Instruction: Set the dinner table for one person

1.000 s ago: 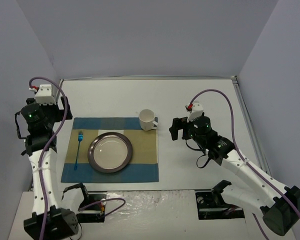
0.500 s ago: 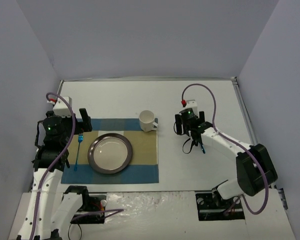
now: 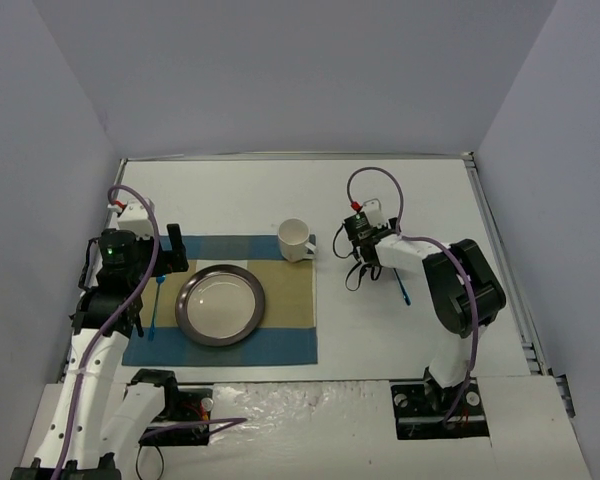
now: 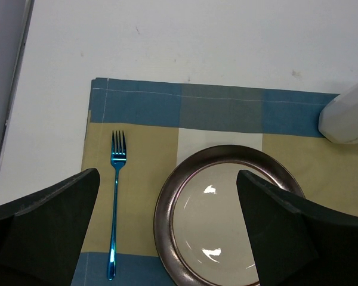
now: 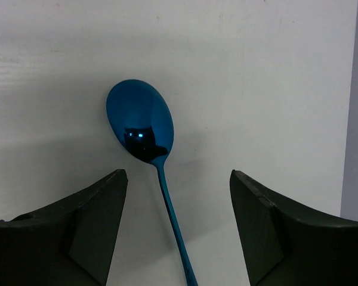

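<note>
On the white dinner table (image 3: 400, 200) lies a blue-and-tan checked placemat (image 3: 285, 335). It carries a dark-rimmed plate (image 3: 220, 305) and a blue fork (image 3: 157, 298) to the plate's left. A white cup (image 3: 295, 240) stands at the mat's far right corner. A blue spoon (image 5: 140, 119) lies on the bare table right of the mat, and its handle (image 3: 404, 291) shows in the top view. My right gripper (image 5: 176, 226) is open, low over the spoon, with the handle between its fingers and touching neither. My left gripper (image 4: 167, 238) hangs open above the fork (image 4: 115, 202) and plate (image 4: 227, 214), holding nothing.
Grey walls close in the table on the left, far and right sides. The cup (image 4: 349, 116) sits at the right edge of my left gripper's view. The right arm's elbow (image 3: 465, 290) bends over the table right of the spoon.
My right gripper has swung in and come down over the spoon, and its jaws have narrowed. My left gripper has moved right, over the fork and the plate's left side.
</note>
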Robot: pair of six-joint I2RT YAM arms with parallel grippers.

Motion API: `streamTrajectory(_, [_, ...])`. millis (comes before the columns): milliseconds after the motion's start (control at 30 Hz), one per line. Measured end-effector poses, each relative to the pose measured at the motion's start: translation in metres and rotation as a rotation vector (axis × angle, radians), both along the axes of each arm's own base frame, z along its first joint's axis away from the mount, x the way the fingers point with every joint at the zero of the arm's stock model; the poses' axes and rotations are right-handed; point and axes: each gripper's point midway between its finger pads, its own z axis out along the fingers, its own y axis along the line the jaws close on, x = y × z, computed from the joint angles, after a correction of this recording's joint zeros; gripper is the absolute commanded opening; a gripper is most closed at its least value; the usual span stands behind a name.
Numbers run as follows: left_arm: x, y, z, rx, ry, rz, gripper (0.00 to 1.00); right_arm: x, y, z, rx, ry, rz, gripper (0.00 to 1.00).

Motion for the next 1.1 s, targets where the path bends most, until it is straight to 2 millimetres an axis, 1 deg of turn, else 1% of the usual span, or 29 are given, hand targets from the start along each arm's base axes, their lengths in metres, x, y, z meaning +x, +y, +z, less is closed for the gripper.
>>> streamTrajectory(67, [0.000, 0.001, -0.001, 0.003, 0.003, 0.006, 0.97, 0.005, -0.001, 0.000, -0.028, 0.000, 0.001, 0.63])
streamTrajectory(267, [-0.001, 0.002, -0.002, 0.006, 0.008, 0.009, 0.97, 0.014, -0.005, -0.002, -0.092, -0.006, 0.008, 0.55])
streamTrajectory(333, [-0.001, 0.002, -0.002, 0.006, 0.009, 0.008, 0.97, 0.017, -0.006, -0.002, -0.113, -0.002, 0.017, 0.50])
streamTrajectory(467, [-0.001, 0.002, -0.004, 0.006, 0.013, 0.008, 0.97, 0.020, -0.006, -0.005, -0.138, 0.011, 0.032, 0.36])
streamTrajectory(600, [-0.001, 0.002, -0.007, 0.007, 0.022, 0.008, 0.97, 0.022, -0.006, -0.010, -0.156, 0.026, 0.047, 0.24])
streamTrajectory(800, [-0.001, 0.002, -0.008, 0.008, 0.023, 0.008, 0.97, 0.025, -0.007, -0.012, -0.182, 0.039, 0.056, 0.00])
streamTrajectory(933, [-0.001, 0.002, -0.008, 0.008, 0.023, 0.008, 0.97, 0.028, -0.010, -0.008, -0.196, 0.028, 0.044, 0.00])
streamTrajectory(1100, [-0.001, 0.002, -0.008, 0.008, 0.023, 0.007, 0.97, 0.031, -0.009, -0.007, -0.174, 0.021, 0.047, 0.00])
